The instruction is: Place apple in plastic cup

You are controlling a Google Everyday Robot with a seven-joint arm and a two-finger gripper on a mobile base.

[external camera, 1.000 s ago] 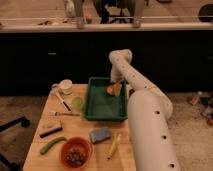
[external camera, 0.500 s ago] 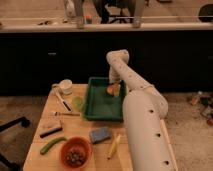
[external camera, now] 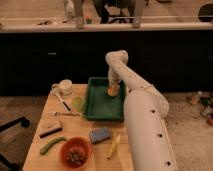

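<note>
Camera view: my tool [external camera: 114, 87] has sunk onto apple [external camera: 112, 92], far right corner of green tray [external camera: 102, 107]. Tool's state: cannot tell. Apple unmoved. Plastic cup [external camera: 77, 103] on counter [external camera: 46, 111] just left of tray; grasp-and-lift probably next.

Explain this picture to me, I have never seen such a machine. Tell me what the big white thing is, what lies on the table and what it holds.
The big white thing is a robot's one arm. At its far end sits the gripper, its hand, down in the green tray right at the apple. Whether it has hold of the apple cannot be told. The single camera looks down along the arm at a wooden table. Left of the tray stand the plastic cup and a white mug. Nearer lie a blue sponge, a yellow banana-like item, a green vegetable and an orange bowl.
</note>
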